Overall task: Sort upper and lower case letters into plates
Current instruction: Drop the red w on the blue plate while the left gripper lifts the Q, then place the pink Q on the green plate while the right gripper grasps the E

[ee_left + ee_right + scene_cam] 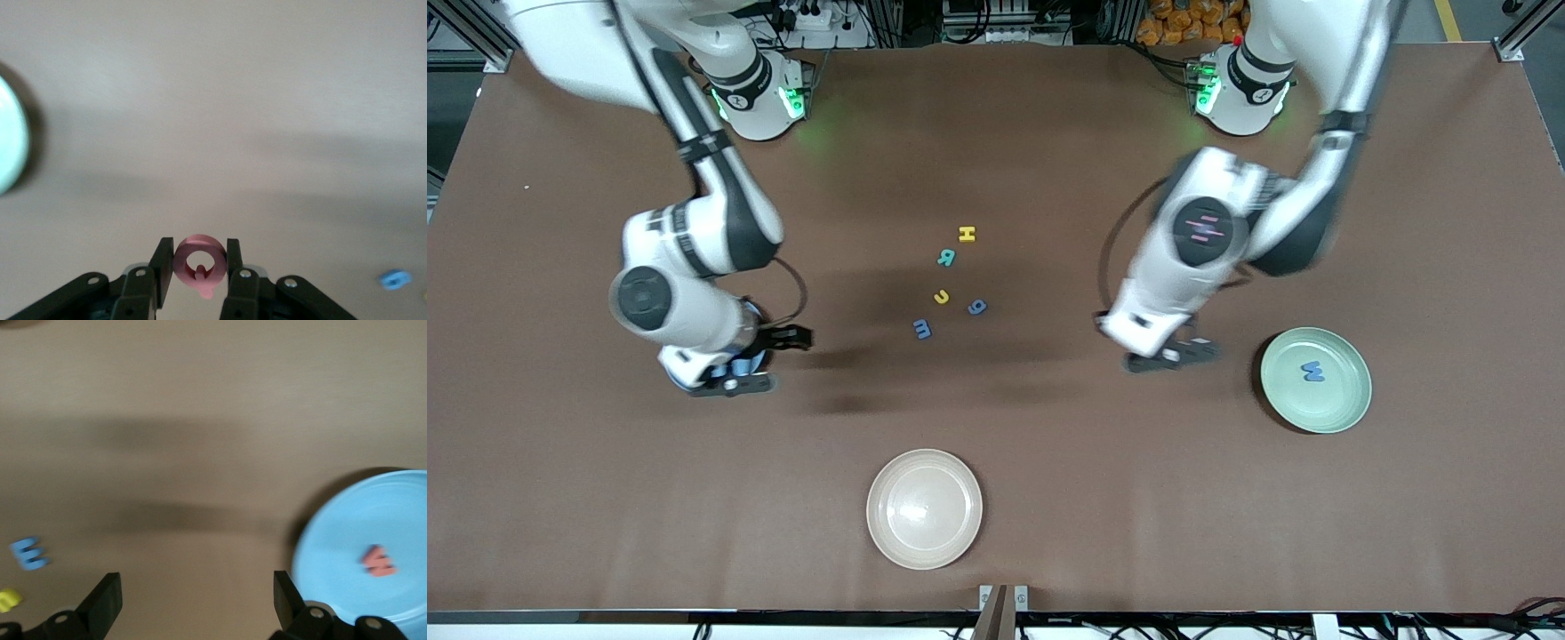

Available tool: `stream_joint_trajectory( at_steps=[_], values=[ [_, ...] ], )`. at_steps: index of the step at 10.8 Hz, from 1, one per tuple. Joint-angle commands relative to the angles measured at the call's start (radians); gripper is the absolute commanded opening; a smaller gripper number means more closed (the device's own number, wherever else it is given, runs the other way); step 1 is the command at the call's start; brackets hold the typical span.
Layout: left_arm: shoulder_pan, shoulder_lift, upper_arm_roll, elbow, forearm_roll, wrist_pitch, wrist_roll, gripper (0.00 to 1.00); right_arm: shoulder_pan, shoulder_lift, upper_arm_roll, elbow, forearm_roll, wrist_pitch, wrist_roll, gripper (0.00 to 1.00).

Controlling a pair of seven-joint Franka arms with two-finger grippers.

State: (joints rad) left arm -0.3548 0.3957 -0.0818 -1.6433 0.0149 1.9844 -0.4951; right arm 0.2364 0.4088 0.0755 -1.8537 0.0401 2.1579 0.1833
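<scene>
Cream-beige round plate (924, 508), lower centre of frame: empty. Left end effector (199, 257): pinched on a pink ring-shaped toy letter (199, 267), held over the brown surface (1049, 489) beside the pale mint-green plate (1352, 404). If released early, the letter would be dropped short of the rim. Right end effector (197, 593): spread, empty, by the sky-blue plate (347, 520).

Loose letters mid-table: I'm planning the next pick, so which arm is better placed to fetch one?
Right: the right pincer is open and empty; the left pincer is shut on a pink letter.
</scene>
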Motion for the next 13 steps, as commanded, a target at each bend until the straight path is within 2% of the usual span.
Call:
stream_joint_trajectory(
  at_steps=[1, 4, 5, 7, 10, 11, 13],
  values=[
    [0.162, -0.032, -0.044, -0.029, 0.023, -0.056, 0.305, 0.0, 0.117, 0.031, -0.008, 0.008, -0.005, 0.049, 0.051, 1.0],
    [0.357, -0.011, -0.042, -0.049, 0.023, -0.082, 0.721, 0.0, 0.214, 0.1, -0.009, 0.011, -0.011, 0.144, 0.237, 1.0],
    [0.416, 0.012, -0.039, -0.052, 0.023, -0.081, 0.804, 0.0, 0.237, 0.131, -0.011, 0.014, -0.022, 0.173, 0.289, 1.0],
    [0.499, 0.082, -0.035, -0.052, 0.023, -0.043, 0.886, 0.0, 0.262, 0.177, -0.008, 0.019, -0.055, 0.23, 0.373, 1.0],
    [0.522, 0.184, -0.006, -0.033, 0.023, 0.062, 0.94, 0.0, 0.305, 0.241, -0.008, 0.073, -0.054, 0.238, 0.441, 1.0],
    [0.52, 0.201, -0.006, -0.033, 0.023, 0.094, 0.942, 0.07, 0.307, 0.243, -0.006, 0.071, -0.052, 0.238, 0.443, 1.0],
    [0.513, 0.21, -0.006, -0.027, 0.016, 0.113, 0.945, 1.0, 0.32, 0.255, -0.008, 0.07, -0.051, 0.238, 0.446, 1.0]
  ],
)
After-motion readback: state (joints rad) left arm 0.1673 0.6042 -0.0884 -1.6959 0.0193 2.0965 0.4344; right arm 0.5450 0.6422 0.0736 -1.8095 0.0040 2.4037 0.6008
